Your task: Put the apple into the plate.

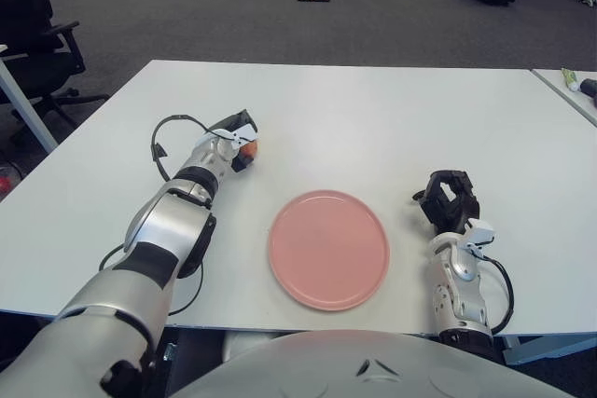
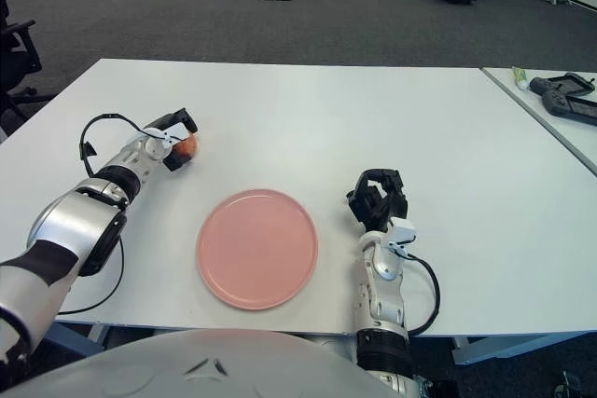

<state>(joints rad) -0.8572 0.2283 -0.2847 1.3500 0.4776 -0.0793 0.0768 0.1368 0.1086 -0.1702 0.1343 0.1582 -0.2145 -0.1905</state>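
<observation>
A small red-orange apple sits at the left of the white table, mostly covered by my left hand, whose fingers are curled around it. It also shows in the right eye view. The pink plate lies empty near the table's front edge, to the right of and nearer than the apple. My right hand shows to the right of the plate, fingers curled, holding nothing.
A black office chair stands off the table's far left corner. A second table at the right carries a black controller and a small tube. Dark items lie on the floor beyond.
</observation>
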